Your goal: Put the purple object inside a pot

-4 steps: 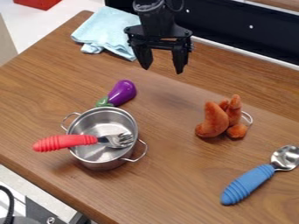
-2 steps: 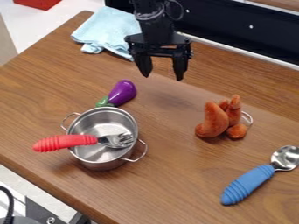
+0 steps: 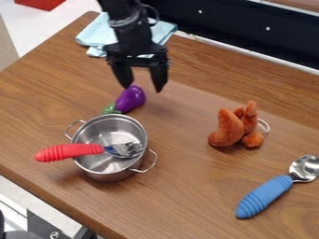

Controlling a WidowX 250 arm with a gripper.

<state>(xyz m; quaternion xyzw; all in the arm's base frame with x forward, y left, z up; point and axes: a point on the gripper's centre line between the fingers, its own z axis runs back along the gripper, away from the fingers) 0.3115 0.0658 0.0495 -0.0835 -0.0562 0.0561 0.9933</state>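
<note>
The wooden table [image 3: 187, 186] fills most of the view, with a dark panel [image 3: 230, 23] along its far edge. The black arm [image 3: 128, 30] comes in from the top, its gripper [image 3: 144, 87] hanging over the table with the two fingers wide apart and nothing between them. One fingertip is by the eggplant's rounded end, the other to the right of it.

Behind the arm lies a crumpled light-blue cloth [image 3: 96, 37]. The metal pot [image 3: 109, 175] stands upright left of centre, one loop handle toward the upper left, the other toward the lower right. At right, the blue-handled spoon [image 3: 265, 197] points its bowl to the upper right. A red-handled fork [image 3: 70, 152] rests across the pot's rim, handle outside at left, tines inside.

Left of the spoon and farther back sits an orange-brown plush thing [image 3: 229, 128]. The purple eggplant [image 3: 131, 99] lies on the table just behind the pot, outside it. Its long axis runs from lower left to upper right: green stem end down toward the pot's rim, rounded purple end up toward the gripper.
</note>
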